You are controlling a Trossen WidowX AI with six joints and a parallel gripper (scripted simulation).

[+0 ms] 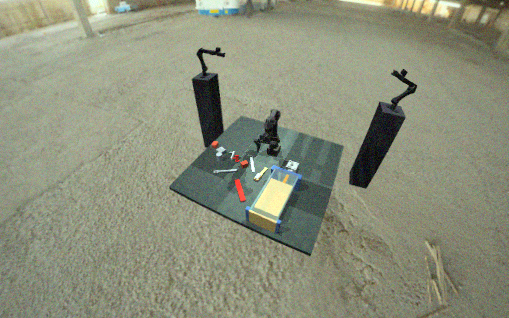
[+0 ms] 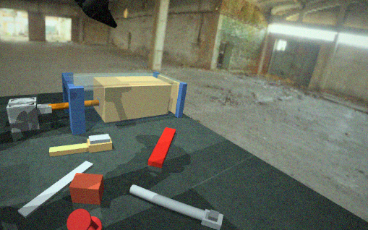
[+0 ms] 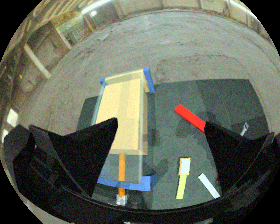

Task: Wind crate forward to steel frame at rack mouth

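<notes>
The tan crate (image 1: 273, 196) (image 2: 135, 99) lies flat in the clear-panelled cubby, its near end set back from the blue frame (image 2: 76, 112) (image 3: 143, 184) on the winch side. An orange strap (image 2: 59, 105) (image 3: 122, 175) runs from it through the frame to the grey winch (image 1: 292, 165) (image 2: 23, 113). A grey rod with a square block on one end (image 1: 225, 171) (image 2: 171, 205), looking like the winch handle, lies on the bench away from the cubby. My gripper (image 3: 164, 124) is open and empty, above the bench; in the exterior view only a dark part shows at the top edge.
A red bar (image 1: 240, 190) (image 2: 162, 147) (image 3: 190, 117), a yellow-handled tool with a pale head (image 2: 99, 143) (image 3: 184, 167), a white strip (image 2: 56, 189) (image 3: 208, 185) and an orange-red block (image 2: 86, 188) lie between rod and cubby. A red round piece (image 2: 79, 219) lies beside the block.
</notes>
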